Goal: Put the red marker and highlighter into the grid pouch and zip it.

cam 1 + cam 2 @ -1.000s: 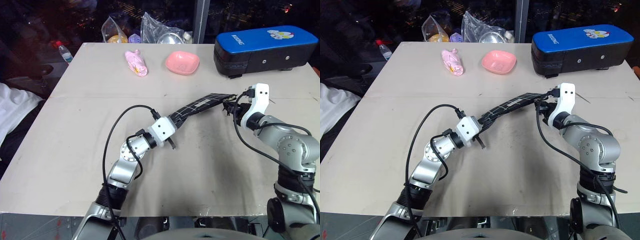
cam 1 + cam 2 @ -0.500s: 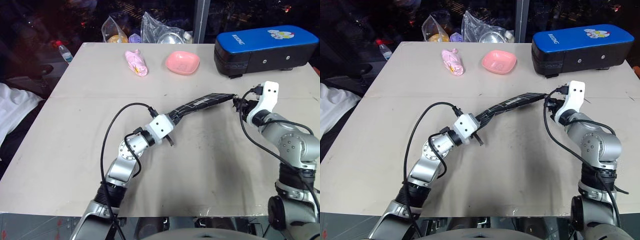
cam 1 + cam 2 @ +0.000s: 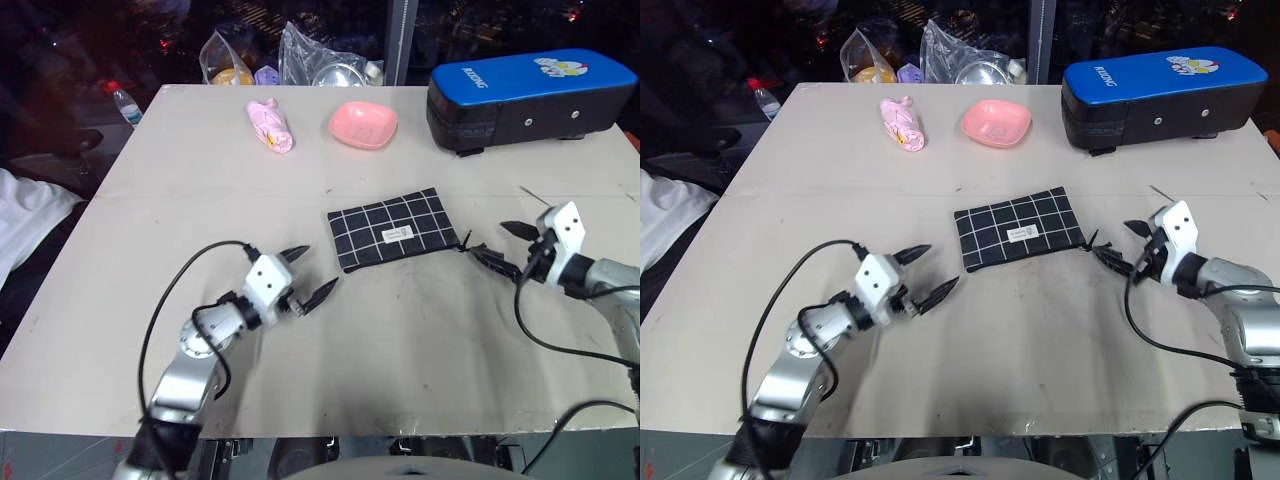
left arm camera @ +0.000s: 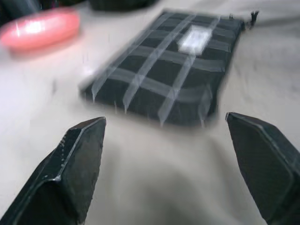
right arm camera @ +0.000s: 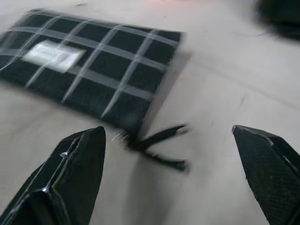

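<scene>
On the far right of the bench [image 3: 120, 300], a large blue-and-black hard case [image 3: 530, 95] is showing white lettering on its blue lid beside a small cartoon figure, though the word is too small to be read with certainty. Near the middle, the grid pouch [image 3: 392, 228] is lying flat, black fabric crossed by white lines, wearing a small white label whose print cannot be made out; its black zipper pull [image 5: 159, 145] is trailing off the corner nearest the right pincer [image 3: 502, 243]. That pincer is standing wide, gripping nothing, just beside the pull. The left pincer [image 3: 308, 272] is likewise spread wide and empty, sitting near the pouch's other end without touching it. Farther back, a pink dish [image 3: 363, 124], a pink wrapped bundle [image 3: 271, 125] and clear bags [image 3: 300, 55] are resting.
</scene>
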You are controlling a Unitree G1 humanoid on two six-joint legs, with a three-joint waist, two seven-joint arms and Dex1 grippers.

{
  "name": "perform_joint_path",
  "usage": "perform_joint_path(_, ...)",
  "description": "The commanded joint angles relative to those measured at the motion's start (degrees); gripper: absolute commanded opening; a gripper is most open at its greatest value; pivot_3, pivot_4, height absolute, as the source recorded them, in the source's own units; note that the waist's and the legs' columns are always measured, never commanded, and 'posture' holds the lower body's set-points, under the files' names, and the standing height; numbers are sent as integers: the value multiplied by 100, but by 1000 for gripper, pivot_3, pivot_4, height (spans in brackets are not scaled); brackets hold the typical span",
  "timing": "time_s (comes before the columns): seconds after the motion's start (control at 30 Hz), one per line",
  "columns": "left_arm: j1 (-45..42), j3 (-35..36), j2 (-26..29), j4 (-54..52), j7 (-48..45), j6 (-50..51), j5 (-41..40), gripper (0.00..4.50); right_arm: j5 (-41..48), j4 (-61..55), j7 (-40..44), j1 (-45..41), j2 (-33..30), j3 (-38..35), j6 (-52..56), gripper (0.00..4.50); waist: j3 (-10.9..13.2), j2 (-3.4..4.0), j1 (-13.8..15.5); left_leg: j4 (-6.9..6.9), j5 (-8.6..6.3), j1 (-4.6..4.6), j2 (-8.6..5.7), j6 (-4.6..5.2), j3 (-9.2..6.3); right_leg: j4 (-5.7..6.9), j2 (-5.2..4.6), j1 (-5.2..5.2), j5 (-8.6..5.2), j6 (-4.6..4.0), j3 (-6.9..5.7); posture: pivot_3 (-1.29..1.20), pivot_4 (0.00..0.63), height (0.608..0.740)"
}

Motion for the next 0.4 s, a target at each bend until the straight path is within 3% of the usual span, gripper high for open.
perform_joint_path(0.03,252,179,123,-596,-60,363,-331,4315,-55,632,747,-35,-229,-244,-857,4500,0,0,8,1,0,0,-1,0,0,0,0,1,0,0,0,0,150,740)
perform_joint_path(0.2,577,163,156,-975,-2,733,-414,4315,-329,1878,1479,-263,-366,-141,-1840,4500,0,0,-1,3,0,5,-5,1,1,-10,1,8,0,-1,5,0,150,740)
perform_joint_path(0.4,673,55,104,-1113,61,847,-289,4315,-229,2551,1882,-462,-216,-238,-2133,4500,-1,2,-8,2,1,9,-3,0,1,-9,3,9,0,-2,7,0,150,740)
